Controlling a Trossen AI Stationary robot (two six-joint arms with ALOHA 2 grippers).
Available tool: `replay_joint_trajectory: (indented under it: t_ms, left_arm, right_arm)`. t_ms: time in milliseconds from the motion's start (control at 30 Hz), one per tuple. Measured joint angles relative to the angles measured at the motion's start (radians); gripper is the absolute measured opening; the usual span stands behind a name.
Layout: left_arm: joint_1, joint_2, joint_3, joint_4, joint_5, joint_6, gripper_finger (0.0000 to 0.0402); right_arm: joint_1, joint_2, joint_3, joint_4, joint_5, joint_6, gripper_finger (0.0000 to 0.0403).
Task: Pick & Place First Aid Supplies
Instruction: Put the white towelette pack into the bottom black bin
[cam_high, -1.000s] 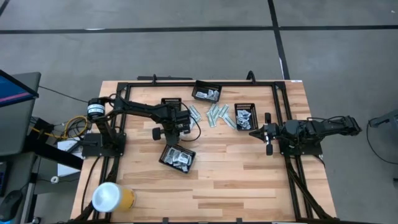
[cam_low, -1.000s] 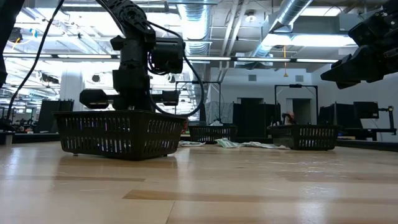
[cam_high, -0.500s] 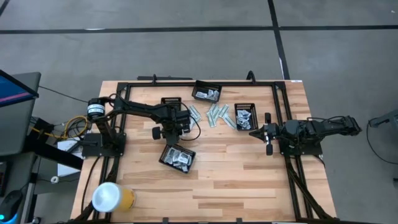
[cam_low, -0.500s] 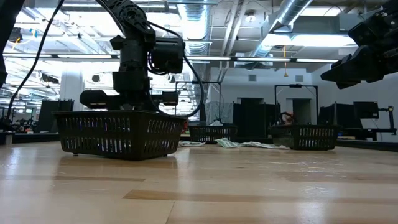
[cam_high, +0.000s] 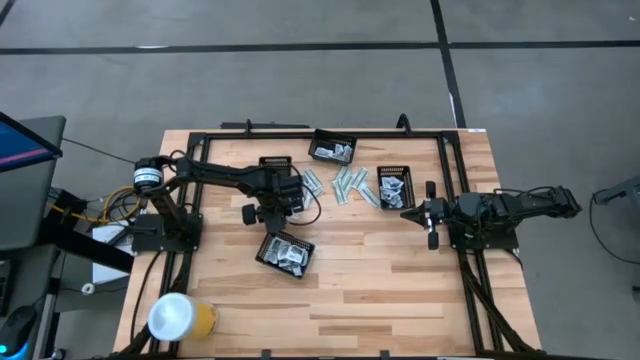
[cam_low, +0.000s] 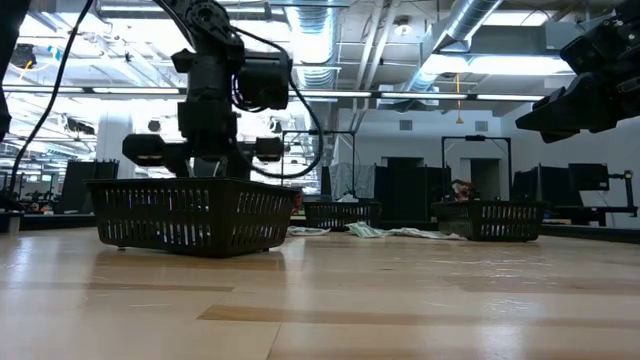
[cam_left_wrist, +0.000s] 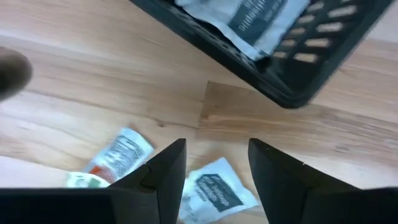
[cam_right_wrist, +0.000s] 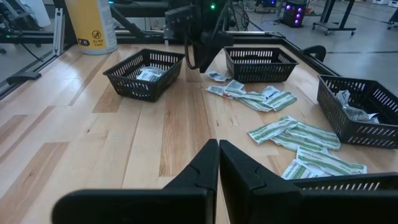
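High: left gripper (cam_high: 283, 207) just behind near tray (cam_high: 286, 253), right gripper (cam_high: 412, 214) parked; left wrist: fingers (cam_left_wrist: 166, 169) apart, empty over loose packets (cam_left_wrist: 216, 194); right wrist: fingers together; risk: pinching two overlapped packets.
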Motion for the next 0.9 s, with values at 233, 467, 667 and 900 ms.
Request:
replay_joint_trajectory:
  t_ms: [233,467,667,900]
  left_arm:
    - [0.011,0.001,-0.029,-0.001,-0.009,0.038,0.0175]
    - [0.021,0.001,-0.040,0.010,-0.020,0.050,0.0175]
    - [0.020,0.001,-0.040,0.026,-0.020,0.067,0.0175]
    - [0.020,0.001,-0.040,0.031,-0.020,0.091,0.0175]
  right_arm:
    - [0.000,0.000,0.000,0.000,0.000,0.000,0.0008]
    - [0.000,0.000,0.000,0.000,0.000,0.000,0.0008]
    - [0.000,0.000,0.000,0.000,0.000,0.000,0.0008]
    - [0.000,0.000,0.000,0.000,0.000,0.000,0.0008]
